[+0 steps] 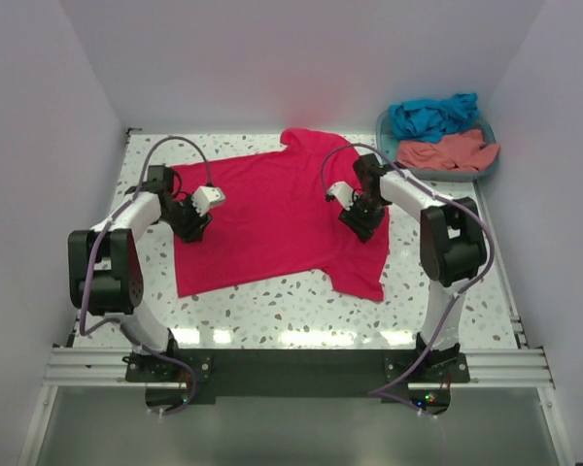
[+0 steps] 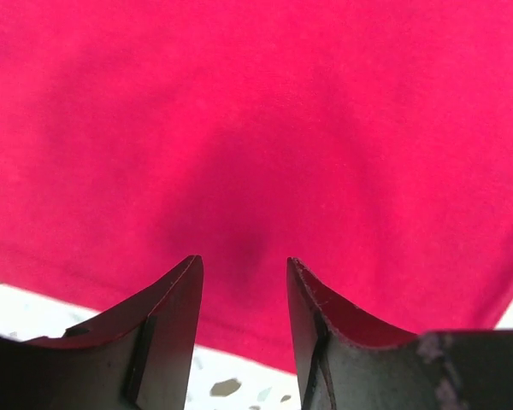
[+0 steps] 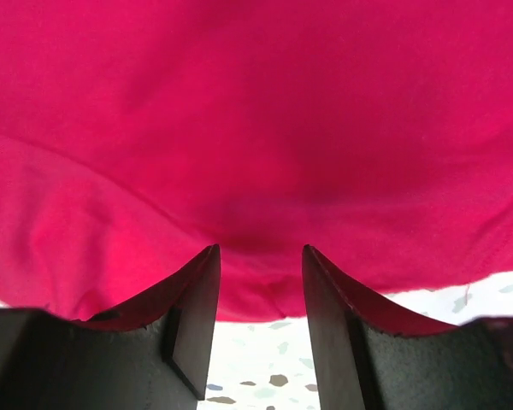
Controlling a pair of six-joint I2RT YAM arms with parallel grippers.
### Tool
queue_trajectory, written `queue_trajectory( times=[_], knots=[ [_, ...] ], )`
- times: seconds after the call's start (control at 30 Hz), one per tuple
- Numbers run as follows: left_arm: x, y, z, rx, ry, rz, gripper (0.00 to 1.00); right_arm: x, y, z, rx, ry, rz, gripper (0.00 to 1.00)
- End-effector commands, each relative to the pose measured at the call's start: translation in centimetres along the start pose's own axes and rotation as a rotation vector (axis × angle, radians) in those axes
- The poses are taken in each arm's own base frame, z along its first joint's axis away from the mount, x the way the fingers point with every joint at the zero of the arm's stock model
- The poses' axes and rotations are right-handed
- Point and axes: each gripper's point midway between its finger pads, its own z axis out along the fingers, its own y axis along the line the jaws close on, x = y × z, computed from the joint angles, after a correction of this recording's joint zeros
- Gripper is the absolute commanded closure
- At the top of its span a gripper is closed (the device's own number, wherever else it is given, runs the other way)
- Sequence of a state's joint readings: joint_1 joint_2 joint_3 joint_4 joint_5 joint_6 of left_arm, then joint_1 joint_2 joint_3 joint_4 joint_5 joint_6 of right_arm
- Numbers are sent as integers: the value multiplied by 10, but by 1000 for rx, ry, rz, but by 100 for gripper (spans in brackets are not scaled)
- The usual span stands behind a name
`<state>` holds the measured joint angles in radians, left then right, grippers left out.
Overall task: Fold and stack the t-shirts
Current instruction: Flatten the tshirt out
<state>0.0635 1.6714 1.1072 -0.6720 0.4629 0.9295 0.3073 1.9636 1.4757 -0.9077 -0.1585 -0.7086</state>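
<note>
Hovering over the bright crimson-pink cloth t-shirt (image 1: 272, 209) spread flat at centre, left gripper (image 1: 192, 229) at nine o'clock and right gripper (image 1: 363, 227) at three o'clock stand part-open, holding nothing. Folding seems barely begun; next, each must pinch an edge.

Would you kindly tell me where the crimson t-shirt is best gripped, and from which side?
Probably at its outer edges. The crimson t-shirt lies spread flat on the table, offering no raised fold mid-cloth, so each arm would come low from its own side: left gripper at the straight left edge, right gripper at the right edge, both with open jaws.
</note>
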Motion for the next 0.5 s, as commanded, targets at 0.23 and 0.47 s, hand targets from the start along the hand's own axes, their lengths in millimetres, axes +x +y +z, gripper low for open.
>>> queue_trajectory(
  times=[0.23,0.47],
  knots=[
    [74,-10,21,-67,301,-111,54,71,29,21,-4,283,0,59],
    [102,-26,0,-24,381,-60,56,89,126,-3,-194,334,-193,61]
  ],
)
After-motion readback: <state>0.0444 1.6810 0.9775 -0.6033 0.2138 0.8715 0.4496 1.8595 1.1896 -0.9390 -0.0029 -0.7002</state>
